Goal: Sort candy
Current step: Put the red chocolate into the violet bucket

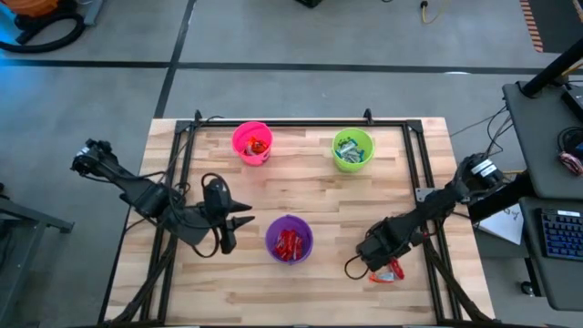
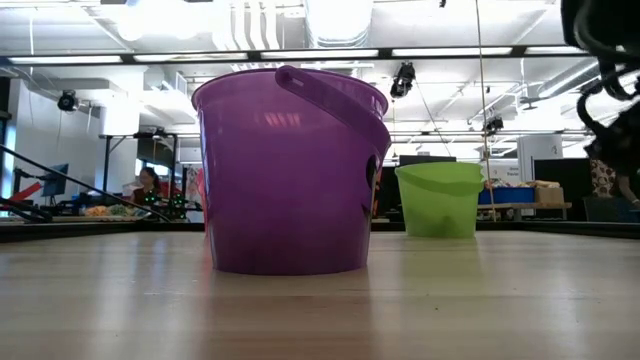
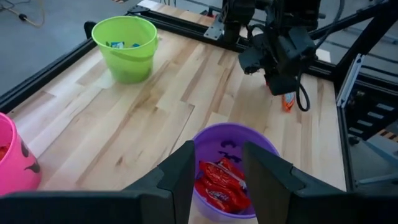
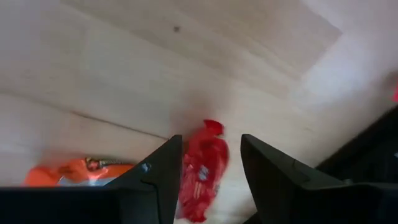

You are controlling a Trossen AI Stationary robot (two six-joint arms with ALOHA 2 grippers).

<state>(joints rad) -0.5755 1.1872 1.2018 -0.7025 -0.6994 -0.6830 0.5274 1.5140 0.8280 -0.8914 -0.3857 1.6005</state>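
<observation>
At the lower right of the overhead view, the right gripper hung low over the wooden table, its parted fingers straddling a red wrapped candy, seemingly to grasp it, with an orange wrapped candy just beside. At the centre left, the left gripper waited partly open and empty beside the purple plastic cup, already holding red candies.

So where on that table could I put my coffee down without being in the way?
Bare wood lies between the pink cup and green cup, and on down to the purple cup. It is crowded by the right gripper, over loose candy, and by the left gripper beside the purple cup.
</observation>
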